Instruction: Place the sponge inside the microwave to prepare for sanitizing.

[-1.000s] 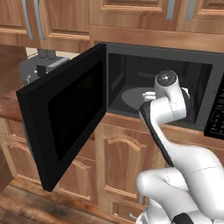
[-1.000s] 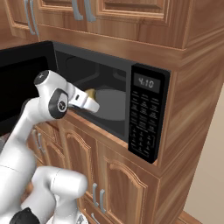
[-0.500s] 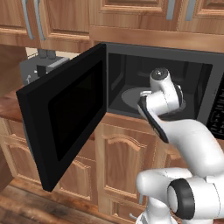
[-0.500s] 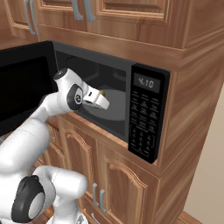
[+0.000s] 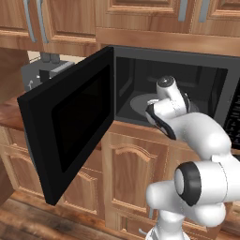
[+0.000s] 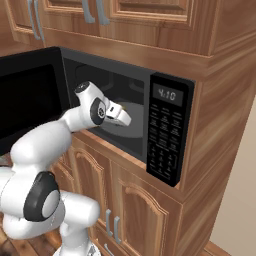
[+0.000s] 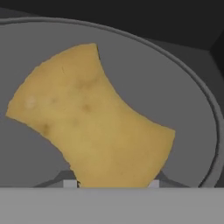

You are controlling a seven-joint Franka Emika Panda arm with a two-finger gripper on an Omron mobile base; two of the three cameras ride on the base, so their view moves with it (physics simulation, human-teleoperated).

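The jaws [image 6: 125, 116] reach inside the microwave [image 6: 140, 100], whose door [image 5: 70, 136] stands swung wide to admit the arm. The sponge [image 7: 89, 118] sits directly ahead of them, over the turntable [image 7: 192, 113]. Whether they grasp it cannot be told.

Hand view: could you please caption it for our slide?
Yellow sponge over the microwave's grey turntable.

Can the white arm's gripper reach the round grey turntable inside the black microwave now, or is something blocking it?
Probably yes. The microwave door stands wide open, and the gripper is inside the cavity, holding the yellow sponge over the round grey turntable.
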